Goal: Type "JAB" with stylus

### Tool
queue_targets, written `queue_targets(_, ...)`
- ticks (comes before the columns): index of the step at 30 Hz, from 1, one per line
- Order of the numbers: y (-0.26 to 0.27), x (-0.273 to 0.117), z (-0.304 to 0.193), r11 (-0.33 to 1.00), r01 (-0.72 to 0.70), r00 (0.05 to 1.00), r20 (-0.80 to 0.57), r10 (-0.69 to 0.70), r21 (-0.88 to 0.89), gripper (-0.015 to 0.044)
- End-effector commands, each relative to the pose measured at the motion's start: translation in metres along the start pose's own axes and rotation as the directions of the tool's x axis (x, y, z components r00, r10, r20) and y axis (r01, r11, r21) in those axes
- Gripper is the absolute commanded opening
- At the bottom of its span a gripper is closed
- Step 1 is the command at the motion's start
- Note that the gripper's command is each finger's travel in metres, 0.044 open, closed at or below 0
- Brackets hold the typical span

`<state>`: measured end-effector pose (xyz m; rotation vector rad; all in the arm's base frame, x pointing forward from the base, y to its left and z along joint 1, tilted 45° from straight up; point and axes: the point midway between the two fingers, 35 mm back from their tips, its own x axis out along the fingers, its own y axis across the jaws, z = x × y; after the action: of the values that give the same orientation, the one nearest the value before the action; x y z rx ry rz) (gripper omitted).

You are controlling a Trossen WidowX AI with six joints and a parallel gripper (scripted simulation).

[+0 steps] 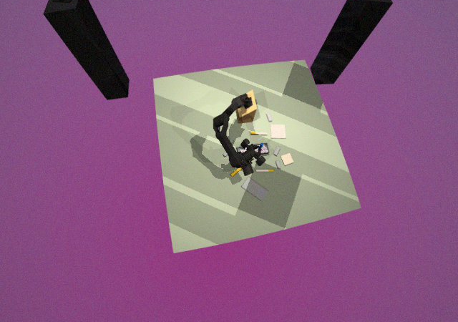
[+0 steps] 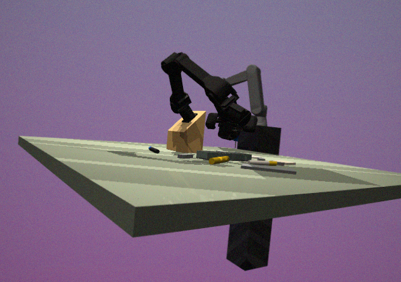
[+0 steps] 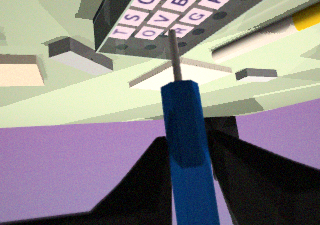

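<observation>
The black gripper [image 2: 232, 137] [image 3: 186, 135] is shut on the blue stylus [image 1: 261, 146] [image 3: 185, 105], whose thin grey metal tip points away from the fingers. The keyboard [image 1: 266, 149] [image 2: 220, 156] [image 3: 111, 19] lies on the desk under the gripper, with pale keys and dark sides. In the wrist view the tip overlaps the left edge of the R key, beside V. The B key [image 3: 179, 1] shows just beyond the tip, with C to its left and P to its right. J and A cannot be made out. Whether the tip touches a key cannot be told.
A wooden block [image 1: 245, 116] [image 2: 186, 141] stands behind the keyboard. White-and-yellow markers [image 1: 265, 170] [image 3: 260, 37], a yellow cylinder [image 2: 218, 160], a grey slab [image 1: 255, 189], pale square pads [image 1: 278, 131] [image 1: 287, 159] and small grey blocks [image 1: 269, 117] [image 3: 80, 55] lie around it.
</observation>
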<state>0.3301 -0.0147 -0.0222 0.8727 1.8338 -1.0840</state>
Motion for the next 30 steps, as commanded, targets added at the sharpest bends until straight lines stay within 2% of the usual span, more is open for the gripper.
queue_targets(1, 0.0, 0.0, -0.001, 1.0, 0.001, 1.0, 0.001, -0.001, -0.003, 0.0058)
queue_targets(2, 0.0, 0.0, -0.001, 1.0, 0.001, 1.0, 0.001, -0.001, -0.003, 0.0051)
queue_targets(4, -0.002, -0.003, 0.001, 1.0, 0.001, 1.0, 0.001, -0.001, -0.003, 0.0)
queue_targets(15, -0.062, -0.058, 0.028, 1.0, 0.002, 1.0, -0.003, -0.002, 0.005, 0.0)
queue_targets(30, -0.064, -0.047, 0.046, 1.0, 0.002, 1.0, -0.003, -0.002, 0.006, 0.0)
